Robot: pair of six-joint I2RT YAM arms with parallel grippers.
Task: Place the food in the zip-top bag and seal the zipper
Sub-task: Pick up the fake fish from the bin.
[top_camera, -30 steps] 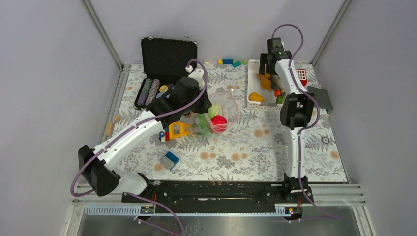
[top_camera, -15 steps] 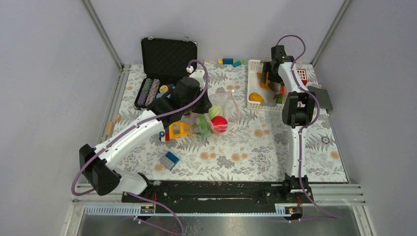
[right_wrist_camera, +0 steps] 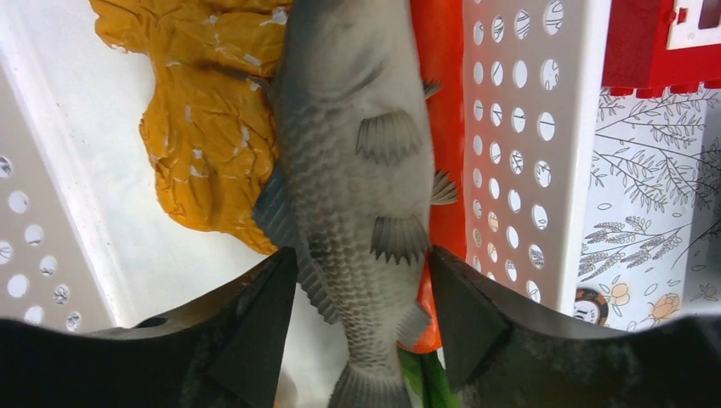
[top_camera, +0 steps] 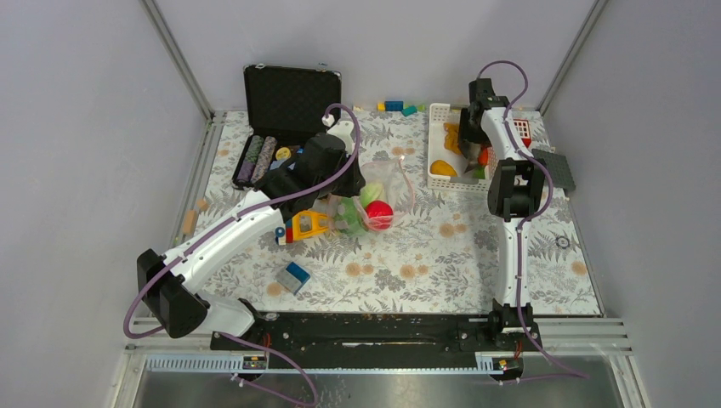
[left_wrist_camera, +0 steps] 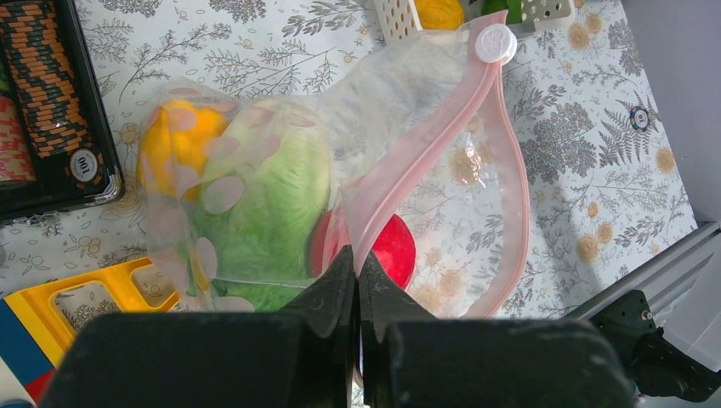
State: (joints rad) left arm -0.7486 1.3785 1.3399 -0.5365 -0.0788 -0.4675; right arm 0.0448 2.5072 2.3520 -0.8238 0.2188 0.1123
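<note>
The left gripper (left_wrist_camera: 357,265) has its fingers pressed together on the pink zipper strip (left_wrist_camera: 425,149) of the zip-top bag (left_wrist_camera: 400,102), which lies on the flowered table (top_camera: 442,255) near the middle. The mouth gapes, with the white slider (left_wrist_camera: 496,42) at the far end of the strip. Through the cloudy plastic I can make out a green lettuce (left_wrist_camera: 272,195), something yellow (left_wrist_camera: 170,140) and a red ball (left_wrist_camera: 395,246) (its lower part is hidden behind the fingers). From above, that gripper's black body shows at the end of the arm, beside the bag.

The right gripper (right_wrist_camera: 361,272) is down in the white basket (right_wrist_camera: 519,127) at the far right, with its fingers spread on either side of a grey fish (right_wrist_camera: 357,127) near the tail. They sit close against its flanks, but I cannot tell whether they are actually squeezing it. The tail runs out of the bottom of the view. An orange crumpled piece (right_wrist_camera: 204,136) lies partly under the fish.
</note>
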